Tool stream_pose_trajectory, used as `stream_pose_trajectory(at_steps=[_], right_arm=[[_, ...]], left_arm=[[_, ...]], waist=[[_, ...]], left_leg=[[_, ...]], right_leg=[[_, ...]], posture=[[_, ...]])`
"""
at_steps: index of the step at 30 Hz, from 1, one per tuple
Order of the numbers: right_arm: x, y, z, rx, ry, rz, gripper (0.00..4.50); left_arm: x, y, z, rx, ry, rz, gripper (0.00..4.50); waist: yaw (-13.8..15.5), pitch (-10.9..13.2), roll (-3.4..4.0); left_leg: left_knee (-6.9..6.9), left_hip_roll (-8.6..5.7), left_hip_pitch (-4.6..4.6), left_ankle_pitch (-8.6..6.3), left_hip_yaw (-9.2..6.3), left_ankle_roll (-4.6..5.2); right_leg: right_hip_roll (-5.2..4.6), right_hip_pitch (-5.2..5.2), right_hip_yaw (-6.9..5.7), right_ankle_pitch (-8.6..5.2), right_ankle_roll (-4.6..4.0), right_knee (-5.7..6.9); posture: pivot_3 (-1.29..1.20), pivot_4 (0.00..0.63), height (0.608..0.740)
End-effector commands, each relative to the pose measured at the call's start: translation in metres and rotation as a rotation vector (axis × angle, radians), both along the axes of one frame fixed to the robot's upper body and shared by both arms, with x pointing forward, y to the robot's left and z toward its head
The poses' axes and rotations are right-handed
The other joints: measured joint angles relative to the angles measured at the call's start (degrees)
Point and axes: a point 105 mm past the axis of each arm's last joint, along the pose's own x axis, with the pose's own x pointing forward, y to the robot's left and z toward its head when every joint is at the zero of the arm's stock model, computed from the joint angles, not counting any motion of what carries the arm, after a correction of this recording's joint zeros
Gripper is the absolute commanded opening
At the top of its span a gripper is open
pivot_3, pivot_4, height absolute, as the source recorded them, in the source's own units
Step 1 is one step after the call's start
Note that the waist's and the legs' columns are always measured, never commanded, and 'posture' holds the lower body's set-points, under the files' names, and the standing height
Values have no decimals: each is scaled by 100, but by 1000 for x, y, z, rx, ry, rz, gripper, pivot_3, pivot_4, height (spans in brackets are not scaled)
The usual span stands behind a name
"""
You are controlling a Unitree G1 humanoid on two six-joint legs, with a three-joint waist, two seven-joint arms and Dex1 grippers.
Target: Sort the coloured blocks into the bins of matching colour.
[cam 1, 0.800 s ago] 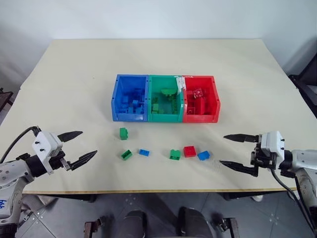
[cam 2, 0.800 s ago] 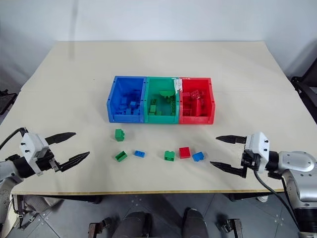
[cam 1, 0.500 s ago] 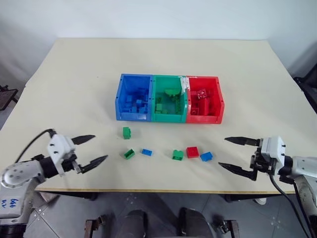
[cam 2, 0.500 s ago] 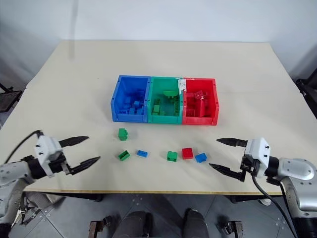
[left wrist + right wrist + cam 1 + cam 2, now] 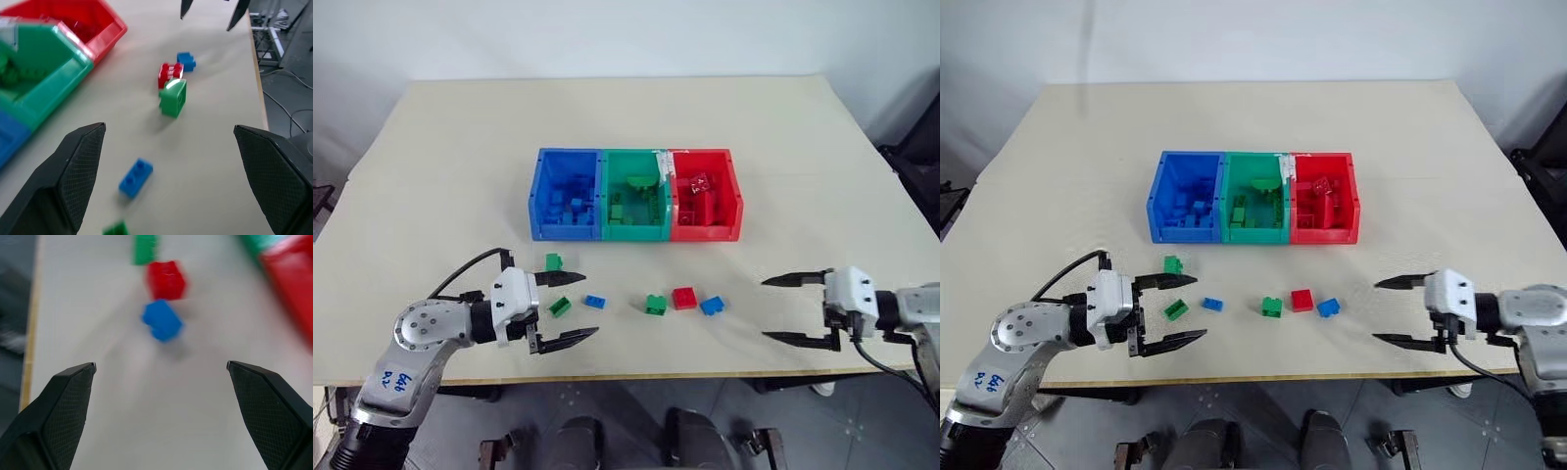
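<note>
Six loose blocks before bins

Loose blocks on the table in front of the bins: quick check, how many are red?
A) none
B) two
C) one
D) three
C: a single red block lies in front of the bins, with a green block on one side and a blue block on the other; the remaining loose pieces are two green and one blue.

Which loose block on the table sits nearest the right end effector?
The blue block beside the red block, rightmost of the loose row.
</note>
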Motion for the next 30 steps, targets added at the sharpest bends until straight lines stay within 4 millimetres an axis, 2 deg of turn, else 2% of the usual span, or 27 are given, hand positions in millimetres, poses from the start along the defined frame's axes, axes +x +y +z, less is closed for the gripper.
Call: stream_pose_trajectory(at_steps=[1,5,8,14,17,19,22,24,26,29,30], right_arm=[[11,28,-2,-63,46,95,4500],[27,45,-8,-109,41,109,4500],[29,48,-15,-155,35,133,4500],[23,37,-20,-233,25,186,2588],[24,31,-15,-243,-2,199,1519],[27,30,-4,-223,-89,225,902],[30,34,12,-157,-132,232,896],[27,51,32,-8,-65,215,896],[26,78,54,147,0,201,896],[36,120,74,263,40,165,896],[38,128,78,285,50,156,896]], left_arm=[[-8,5,8,-9,-36,-3,4475],[-12,17,8,-7,-44,56,4475],[-16,24,6,5,-42,86,4475],[-17,29,8,1,-58,126,4500],[-18,29,8,-9,-55,135,4500],[-18,31,6,-23,-28,158,4500],[-13,38,8,-63,-49,226,4500],[-10,47,8,-86,-64,293,4500],[-11,57,6,-117,-55,360,4500],[-18,69,1,-163,1,426,4500],[-19,71,0,-168,5,440,4500]], waist=[[-3,0,0],[37,1,1],[83,1,2],[108,1,2],[107,1,2],[93,2,2],[74,4,6],[62,4,7],[30,4,7],[-71,5,8],[-88,5,10]], left_leg=[[7,1,-2,-2,-2,-1],[11,5,-9,-7,-14,-8],[19,1,-17,-14,-18,-5],[46,2,-17,-28,-15,0],[47,4,-14,-28,-12,0],[47,4,-14,-29,-11,0],[46,6,-14,-29,-9,-1],[46,12,-14,-30,-9,-2],[46,23,-15,-30,-9,-3],[47,54,-7,-36,-10,-13],[46,61,-5,-38,-13,-16]], right_leg=[[1,0,-1,0,0,1],[4,-2,-8,-2,-4,3],[2,-2,-10,-2,-4,1],[3,7,-10,-1,-2,3],[4,6,-9,-1,-2,7],[4,6,-9,-1,-2,7],[4,4,-9,-1,-2,7],[7,4,-9,-1,-2,6],[7,4,-10,-1,-2,6],[19,1,-8,-1,-12,8],[21,-4,-7,-2,-17,14]], posture=[[0,150,740],[0,150,740],[0,150,740],[0,150,740],[0,150,740],[0,150,740],[0,150,740],[0,150,740],[0,150,740],[0,150,740],[0,150,740]])
